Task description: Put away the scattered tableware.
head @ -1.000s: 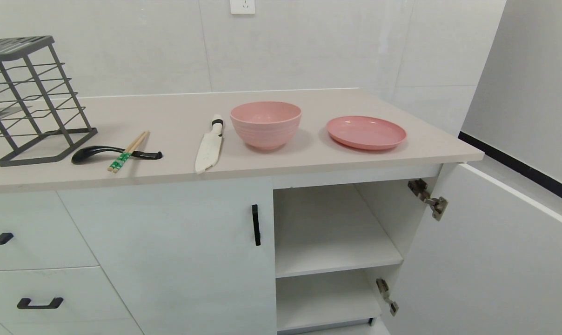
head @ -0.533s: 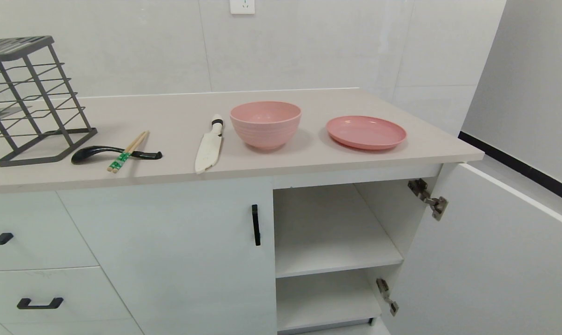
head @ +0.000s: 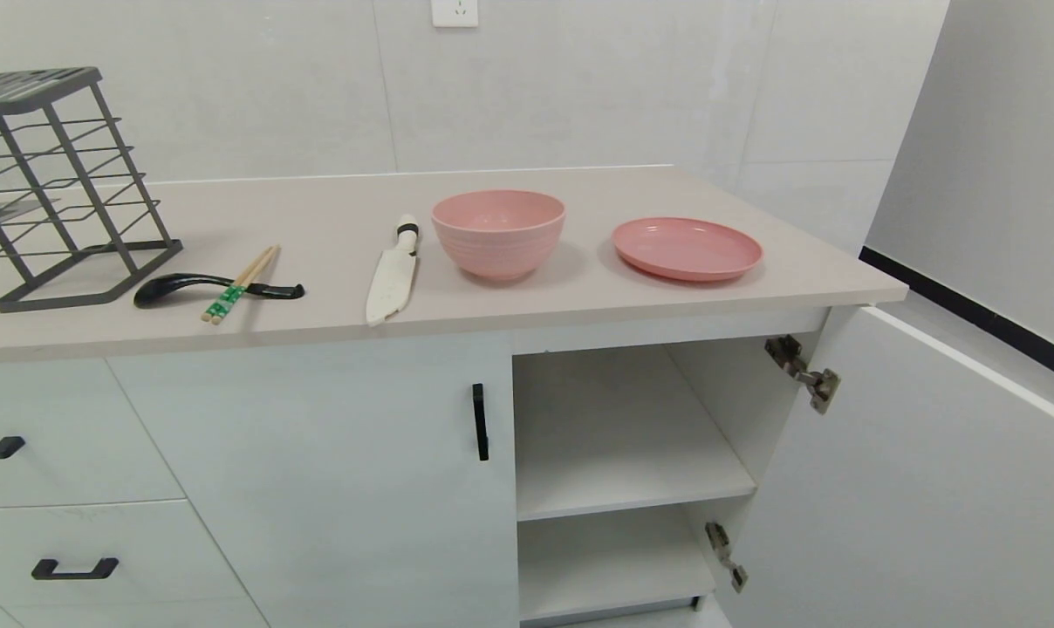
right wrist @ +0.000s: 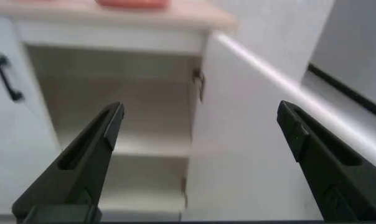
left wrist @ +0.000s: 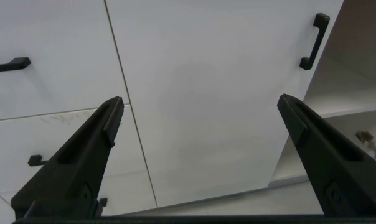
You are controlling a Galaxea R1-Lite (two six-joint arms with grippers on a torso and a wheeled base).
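Nothing has moved since the earlier frames; every piece lies where it was.

Head view: a beige countertop (head: 318, 214) crosses the upper half of the frame. At upper left stands a dark grey wire rack (head: 30, 87). Just right of its base lies a black plastic spoon (head: 156, 290), and a pair of wooden chopsticks with green ends (head: 239, 283) lies across its handle. Nearer the centre, a cream-coloured knife with a black band on its handle (head: 393, 272) lies with its tip at the counter's front edge. Just right of its handle sits a pink ribbed bowl (head: 498, 231), upright. A flat pink round plate (head: 687, 248) rests right of the bowl, apart from it. Below the plate, a white cabinet door (head: 911, 488) stands open at lower right, baring a white shelf (head: 623, 445). Left of it is a closed white door with a black vertical handle (head: 481, 422), and white drawers with black handles (head: 75, 569) fill the lower left.

Left wrist view: the left gripper (left wrist: 200, 102) has its black fingers (left wrist: 82, 162) spread wide with nothing between them, facing the closed door and its handle (left wrist: 314, 41).

Right wrist view: the right gripper (right wrist: 200, 109) is likewise spread wide and holds nothing, facing the open cabinet's shelf (right wrist: 132, 146), with the plate's edge (right wrist: 132, 3) on the counter above it.
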